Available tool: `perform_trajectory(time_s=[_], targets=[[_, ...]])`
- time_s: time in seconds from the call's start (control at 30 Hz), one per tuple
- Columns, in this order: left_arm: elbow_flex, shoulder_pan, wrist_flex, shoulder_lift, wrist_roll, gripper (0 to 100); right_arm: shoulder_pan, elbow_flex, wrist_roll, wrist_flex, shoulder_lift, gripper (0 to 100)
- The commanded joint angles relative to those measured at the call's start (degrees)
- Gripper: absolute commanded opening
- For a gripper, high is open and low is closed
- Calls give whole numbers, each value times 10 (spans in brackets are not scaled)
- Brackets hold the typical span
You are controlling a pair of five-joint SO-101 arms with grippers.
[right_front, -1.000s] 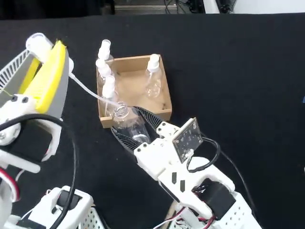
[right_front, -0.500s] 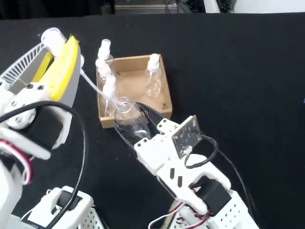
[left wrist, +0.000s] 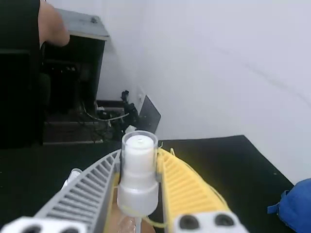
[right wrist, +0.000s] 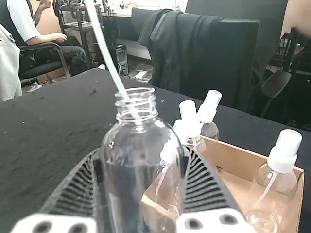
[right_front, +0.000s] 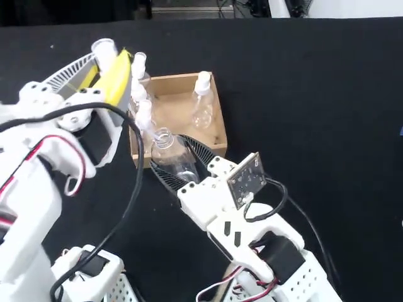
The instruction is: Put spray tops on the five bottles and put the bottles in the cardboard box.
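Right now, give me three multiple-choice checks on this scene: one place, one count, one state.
1. Where is the open bottle?
A. standing in the cardboard box
B. lying on the table
C. gripped in the right hand

2. How many capped bottles stand in the box?
A. two
B. four
C. five

3. The spray top in the left hand is:
A. held above the open bottle, its tube reaching into the neck
B. screwed tight onto the bottle
C. dropped on the table

Answers:
1 C: black fingers clamp it on both sides in the right wrist view.
2 B: three line one side of the box and one stands across from them.
3 A: the tube runs from the raised top down into the bare, threaded neck.
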Motion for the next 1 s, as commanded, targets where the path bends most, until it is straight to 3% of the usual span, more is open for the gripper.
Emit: perform_trajectory(time_s=[0.0, 0.1, 0.2, 0.47, 0.7, 0.97], targets=[[26, 53, -8, -8, -4, 29, 18, -6, 2, -17, -16, 11], [51, 115, -8, -9, -4, 30, 18, -6, 2, -17, -16, 11], [71, 132, -6, -9, -4, 52, 18, -6, 2, -17, -16, 11], [108, 131, 42, -50, -7, 280, 18, -6, 2, -14, -17, 11], [108, 95, 87, -89, -11, 220, 19, -6, 2, -14, -17, 11], [117, 45, 53, -84, -10, 196, 19, -7, 1, -17, -17, 11]])
